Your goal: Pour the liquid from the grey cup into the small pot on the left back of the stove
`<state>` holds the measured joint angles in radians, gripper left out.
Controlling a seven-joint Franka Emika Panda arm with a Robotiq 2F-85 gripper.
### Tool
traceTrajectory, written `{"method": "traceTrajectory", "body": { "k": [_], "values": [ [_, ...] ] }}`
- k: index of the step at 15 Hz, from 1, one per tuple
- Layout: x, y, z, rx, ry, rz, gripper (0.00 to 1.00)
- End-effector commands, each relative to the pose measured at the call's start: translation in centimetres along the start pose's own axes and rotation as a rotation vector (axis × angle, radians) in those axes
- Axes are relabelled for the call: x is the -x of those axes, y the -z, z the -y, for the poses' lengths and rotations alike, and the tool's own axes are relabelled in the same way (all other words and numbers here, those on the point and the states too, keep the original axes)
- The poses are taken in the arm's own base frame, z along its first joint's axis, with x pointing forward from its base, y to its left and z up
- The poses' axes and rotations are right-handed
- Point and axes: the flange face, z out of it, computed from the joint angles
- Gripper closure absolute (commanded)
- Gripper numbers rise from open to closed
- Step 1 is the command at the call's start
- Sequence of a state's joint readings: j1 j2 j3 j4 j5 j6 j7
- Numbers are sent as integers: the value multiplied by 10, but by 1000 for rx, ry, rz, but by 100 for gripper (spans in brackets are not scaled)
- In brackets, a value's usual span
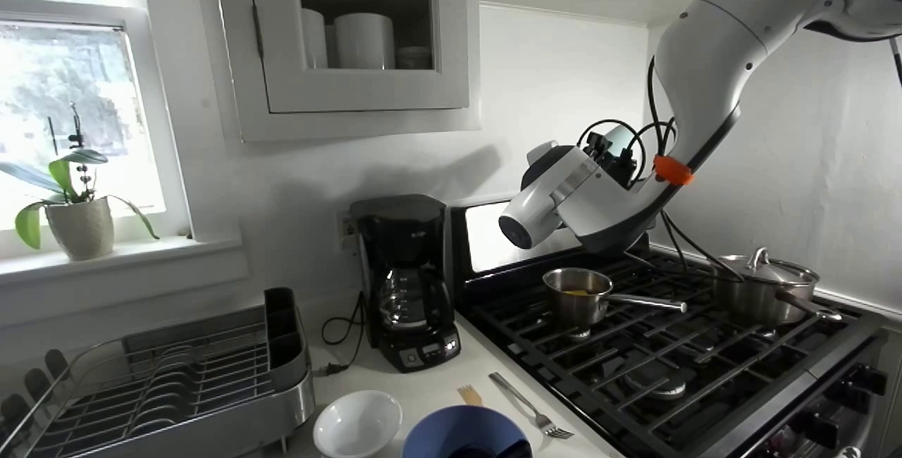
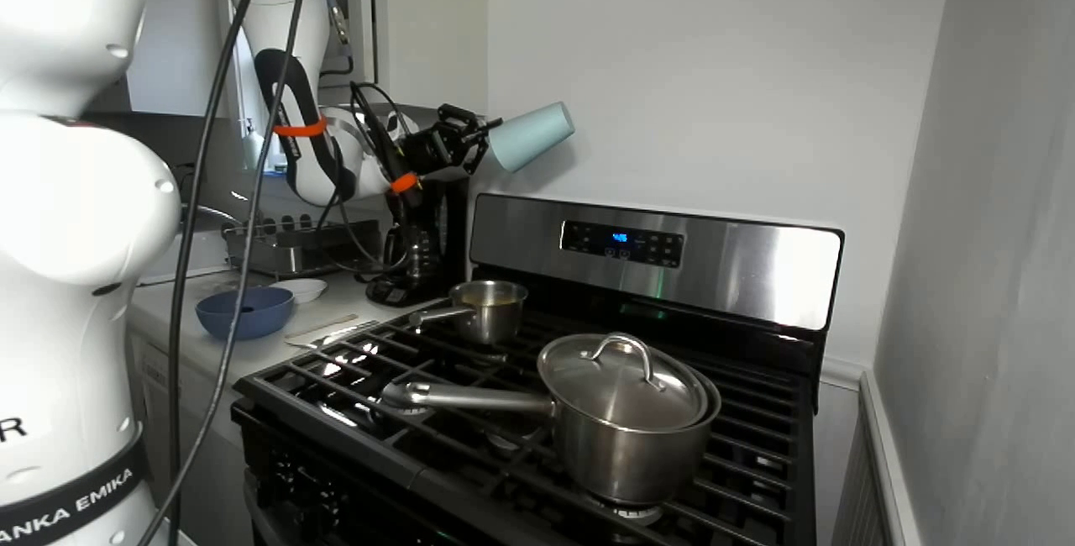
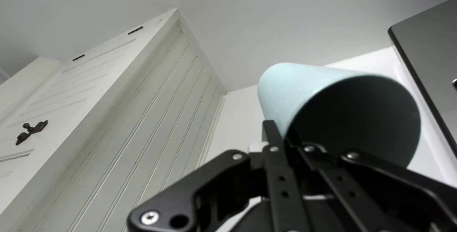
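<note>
My gripper (image 2: 487, 141) is shut on the wall of the pale blue-grey cup (image 2: 533, 136), one finger inside the mouth and one outside. The cup is tipped, its mouth low beside the fingers and its base up and away. In the wrist view the gripper (image 3: 284, 134) pinches the rim of the cup (image 3: 292, 85); its inside is dark. In an exterior view the cup (image 1: 620, 138) is mostly hidden behind the wrist. The small pot (image 1: 581, 308) sits on the stove (image 2: 521, 233) at the left back, below the cup, with something yellow inside; it also shows here (image 2: 494, 323). No falling liquid shows.
The larger lidded pot (image 2: 634, 454) stands on the right side of the grates. A black coffee maker (image 1: 402, 232) stands left of the stove. A blue bowl (image 1: 458, 426), a white bowl (image 1: 358, 419) and a fork (image 1: 521, 396) lie on the counter. A cabinet (image 1: 366, 102) hangs above.
</note>
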<state>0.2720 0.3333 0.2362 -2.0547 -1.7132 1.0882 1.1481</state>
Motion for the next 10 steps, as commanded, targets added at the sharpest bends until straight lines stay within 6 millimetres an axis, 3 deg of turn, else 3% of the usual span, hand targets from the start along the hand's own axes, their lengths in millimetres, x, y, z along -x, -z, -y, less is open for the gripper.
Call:
{"method": "traceTrajectory", "body": {
  "k": [1, 8, 10],
  "values": [
    [-6, 2, 1, 76, -13, -23, 99],
    [-5, 3, 5, 84, 10, -27, 99],
    [-6, 4, -2, -16, 23, -21, 99]
  ]
}}
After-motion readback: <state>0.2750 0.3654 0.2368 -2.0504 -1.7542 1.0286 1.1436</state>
